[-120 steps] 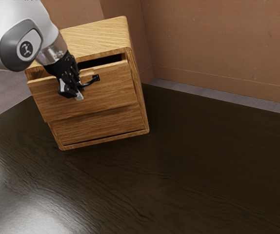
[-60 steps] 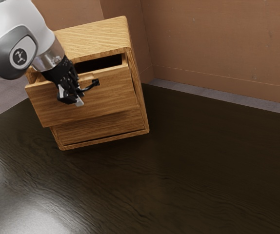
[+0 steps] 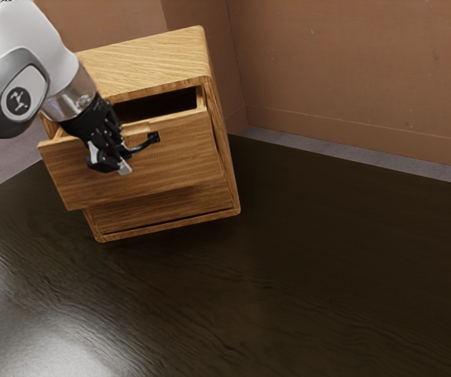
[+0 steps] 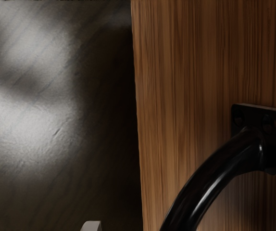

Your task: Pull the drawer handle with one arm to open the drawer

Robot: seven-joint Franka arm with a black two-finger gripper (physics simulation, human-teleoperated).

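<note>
A small wooden cabinet (image 3: 163, 59) with two drawers stands at the back of the dark table, toward the exterior view's left. Its upper drawer (image 3: 170, 157) is pulled partly out, leaving a dark gap above its front. The black bar handle (image 3: 141, 142) runs across the drawer front, and my black gripper (image 3: 108, 155) is shut on the handle's left part. In the wrist view the curved black handle (image 4: 215, 180) rises from its mounting plate (image 4: 260, 137) on the drawer front (image 4: 191, 72), close under my hand. The lower drawer (image 3: 163, 206) sits flush in the cabinet.
The dark wooden table (image 3: 288, 290) stretches wide in front of and to the exterior view's right of the cabinet. Brown walls (image 3: 351, 63) close the scene behind.
The upper drawer has slid further out of the cabinet, toward the exterior view's lower left. My gripper moved with it, still holding the handle, and the gap above the drawer front has widened.
</note>
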